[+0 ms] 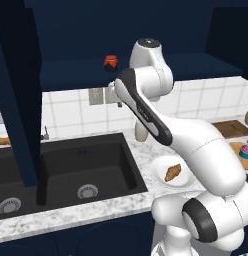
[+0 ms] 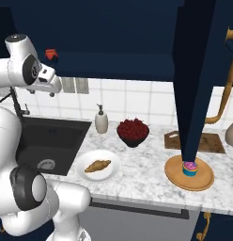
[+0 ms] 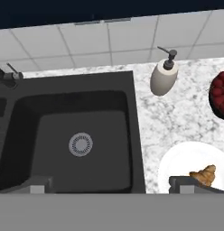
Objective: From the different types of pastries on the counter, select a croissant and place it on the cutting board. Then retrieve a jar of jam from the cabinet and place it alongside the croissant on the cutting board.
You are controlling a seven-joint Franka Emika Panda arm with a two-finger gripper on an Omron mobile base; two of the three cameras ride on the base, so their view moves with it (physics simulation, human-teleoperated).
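Observation:
The small golden-brown croissant lies on a white plate beside the black sink. The dark-brown cutting board lies bare at the back right of the marble counter. A dark jar of jam with a red cap stands on the shelf of the open navy cabinet. My gripper hangs high over the sink, open, its tips wide apart with nothing between them. It sits below and right of the jar. A pink-frosted cupcake stands on a round tan disc.
The sink lies straight below the hand. A soap dispenser and a dark bowl of red fruit stand behind the plate. Open cabinet doors hang out over the counter on both sides.

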